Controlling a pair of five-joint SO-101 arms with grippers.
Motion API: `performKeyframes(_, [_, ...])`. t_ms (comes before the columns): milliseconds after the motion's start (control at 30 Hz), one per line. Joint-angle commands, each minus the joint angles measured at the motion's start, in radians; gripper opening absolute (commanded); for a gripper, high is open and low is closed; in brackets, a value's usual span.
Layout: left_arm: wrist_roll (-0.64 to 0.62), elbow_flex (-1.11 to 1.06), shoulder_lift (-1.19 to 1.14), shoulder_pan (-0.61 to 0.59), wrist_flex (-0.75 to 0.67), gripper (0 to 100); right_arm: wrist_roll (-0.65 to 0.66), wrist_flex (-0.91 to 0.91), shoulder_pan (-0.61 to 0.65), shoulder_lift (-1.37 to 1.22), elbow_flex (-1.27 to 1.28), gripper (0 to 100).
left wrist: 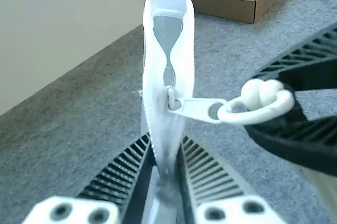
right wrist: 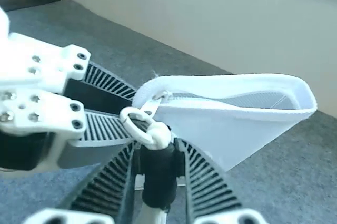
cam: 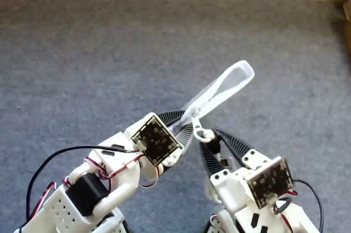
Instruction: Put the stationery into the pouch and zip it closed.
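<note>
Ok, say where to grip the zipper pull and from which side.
Grip the zipper pull by its knotted cord loop, coming from the side away from the pouch: it juts sideways, clear of the fabric, as the right claw does.

The pouch [cam: 222,87] is rendered in white, with a pale grey mesh panel set inside its white fabric edging. The zip pull [left wrist: 197,109] is silvery white, and the knotted cord [left wrist: 263,96] threaded through it is white. Black ribbed fingers [left wrist: 210,174] are carried on white bodies by the left gripper [left wrist: 166,155] and the right gripper [right wrist: 158,166]. The table [cam: 82,52] is covered in flecked grey, the cardboard box [left wrist: 237,10] is brown, and the wires [cam: 82,147] are red and black
</note>
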State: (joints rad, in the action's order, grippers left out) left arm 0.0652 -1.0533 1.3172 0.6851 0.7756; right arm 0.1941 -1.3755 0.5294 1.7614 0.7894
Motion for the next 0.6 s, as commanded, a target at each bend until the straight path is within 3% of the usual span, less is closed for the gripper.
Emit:
performKeyframes(0, [0.012,0.004,0.004,0.008,-0.021,1,-0.041,-0.045,0.093,-0.107,-0.114,0.5])
performKeyframes(200, [0.069,-0.025,0.004,0.008,-0.021,1,-0.114,-0.101,0.206,-0.191,-0.302,0.5])
performKeyframes(567, [0.069,-0.041,0.004,-0.07,-0.02,0,-0.204,0.062,0.179,-0.231,-0.363,0.5])
